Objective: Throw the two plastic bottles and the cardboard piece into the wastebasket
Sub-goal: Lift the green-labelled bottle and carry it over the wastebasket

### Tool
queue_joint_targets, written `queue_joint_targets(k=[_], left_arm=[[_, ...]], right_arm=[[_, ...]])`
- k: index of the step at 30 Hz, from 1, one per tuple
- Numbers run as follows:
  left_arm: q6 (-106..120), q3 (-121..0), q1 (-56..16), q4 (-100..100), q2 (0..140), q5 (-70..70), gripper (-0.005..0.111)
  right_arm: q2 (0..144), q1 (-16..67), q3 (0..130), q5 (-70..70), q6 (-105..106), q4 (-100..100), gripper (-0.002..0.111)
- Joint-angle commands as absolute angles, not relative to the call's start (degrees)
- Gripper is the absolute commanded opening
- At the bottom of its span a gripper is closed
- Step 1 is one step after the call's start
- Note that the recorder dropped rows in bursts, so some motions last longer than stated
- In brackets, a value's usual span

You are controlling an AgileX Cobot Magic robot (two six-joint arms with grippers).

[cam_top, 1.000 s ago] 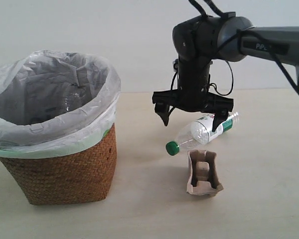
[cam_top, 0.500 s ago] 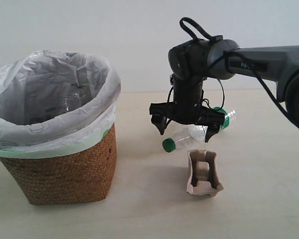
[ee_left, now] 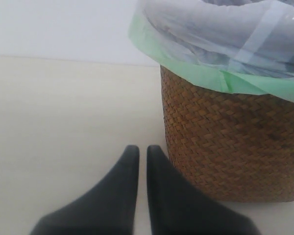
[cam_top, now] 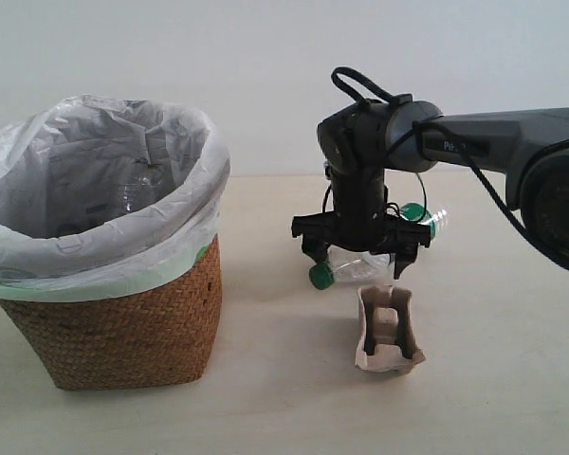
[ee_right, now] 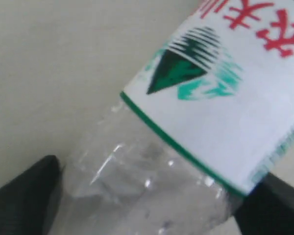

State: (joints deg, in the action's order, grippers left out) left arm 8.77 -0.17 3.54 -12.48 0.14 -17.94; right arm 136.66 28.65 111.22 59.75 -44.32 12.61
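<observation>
The bottle point(cam_top: 353, 268) is laid on the counter point(cam_top: 512, 370) right of the basket point(cam_top: 123, 322), well apart from it, and is straddled by the right tool point(cam_top: 357, 260), which is spread wide with nothing gripped yet. If the jaws are closed off-centre, the slick round body could be rolled or squeezed out. The cardboard point(cam_top: 387, 329), also right of the basket and close under that tool, could be knocked. The left tool point(ee_left: 142, 150), nearly closed and empty, is seen just beside the basket
</observation>
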Motion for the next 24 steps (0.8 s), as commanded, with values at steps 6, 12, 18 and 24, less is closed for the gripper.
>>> queue_joint_targets(k=[6, 12, 18, 24], left_arm=[[8.27, 0.00, 3.73, -12.37, 0.00, -17.79, 0.006], [8.27, 0.00, 3.73, -12.37, 0.00, -17.79, 0.006], [8.27, 0.00, 3.73, -12.37, 0.00, -17.79, 0.006], [8.27, 0.00, 3.73, -12.37, 0.00, -17.79, 0.006]], right_arm=[[136.47, 28.56, 111.48, 56.87, -39.93, 14.45, 0.000], [136.36, 28.56, 114.45, 61.19, -35.74, 14.72, 0.000], [133.35, 28.67, 116.20, 62.88, -33.45, 15.14, 0.000], [127.98, 28.67, 116.20, 65.18, -32.99, 18.35, 0.000]])
